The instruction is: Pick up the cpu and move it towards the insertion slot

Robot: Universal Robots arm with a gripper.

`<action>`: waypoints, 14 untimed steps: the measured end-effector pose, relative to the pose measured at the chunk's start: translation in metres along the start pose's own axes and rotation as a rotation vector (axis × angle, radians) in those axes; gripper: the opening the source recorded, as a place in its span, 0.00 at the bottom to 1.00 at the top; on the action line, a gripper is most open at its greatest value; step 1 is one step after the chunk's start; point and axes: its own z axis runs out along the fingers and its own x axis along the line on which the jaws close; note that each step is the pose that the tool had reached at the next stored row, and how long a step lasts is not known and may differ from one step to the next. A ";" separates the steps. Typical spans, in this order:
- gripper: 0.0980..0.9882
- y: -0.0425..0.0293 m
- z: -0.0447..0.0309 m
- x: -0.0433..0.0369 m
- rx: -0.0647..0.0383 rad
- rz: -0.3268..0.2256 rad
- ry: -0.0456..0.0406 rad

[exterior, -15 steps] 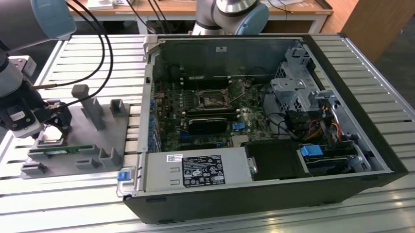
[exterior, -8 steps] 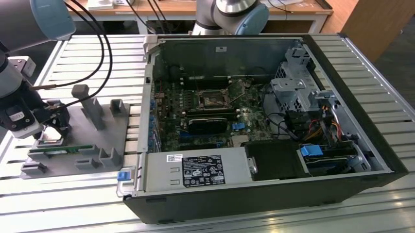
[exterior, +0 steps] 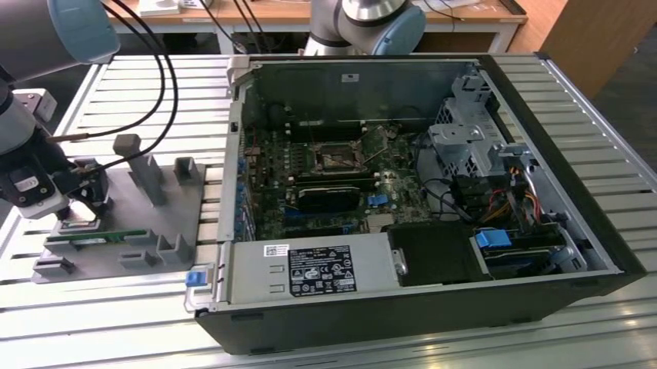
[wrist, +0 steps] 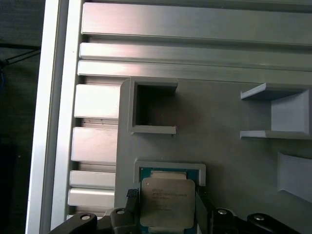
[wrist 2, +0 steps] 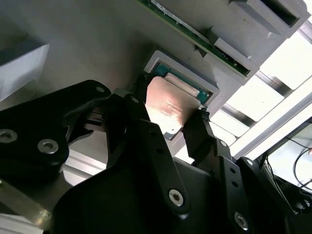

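Note:
The cpu (wrist: 167, 200), a flat square chip with a shiny metal top, sits between my gripper's (wrist: 167, 208) black fingers (wrist: 131, 202), just over its pale square pocket (wrist: 169, 168) in the grey fixture. In the second wrist view the gripper (wrist 2: 168, 117) is shut on the cpu (wrist 2: 168, 107), one finger pressing each of two opposite edges. In the exterior view the gripper (exterior: 78, 215) stands over the fixture (exterior: 154, 231) at the exterior view's left. The insertion slot (exterior: 336, 159) is a dark square socket in a silvery frame on the green board inside the open computer case (exterior: 575, 200), far off towards the exterior view's right.
A thin green circuit strip (exterior: 98, 236) lies on the fixture just in front of the gripper. Grey posts (exterior: 138, 165) rise from the fixture. The case wall (exterior: 238, 154) stands between fixture and board. Black cables (exterior: 165, 84) hang above. A second arm's base (exterior: 365, 23) stands behind the case.

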 end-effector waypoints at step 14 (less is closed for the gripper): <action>0.48 0.0006 -0.0089 0.0000 0.000 0.000 -0.0001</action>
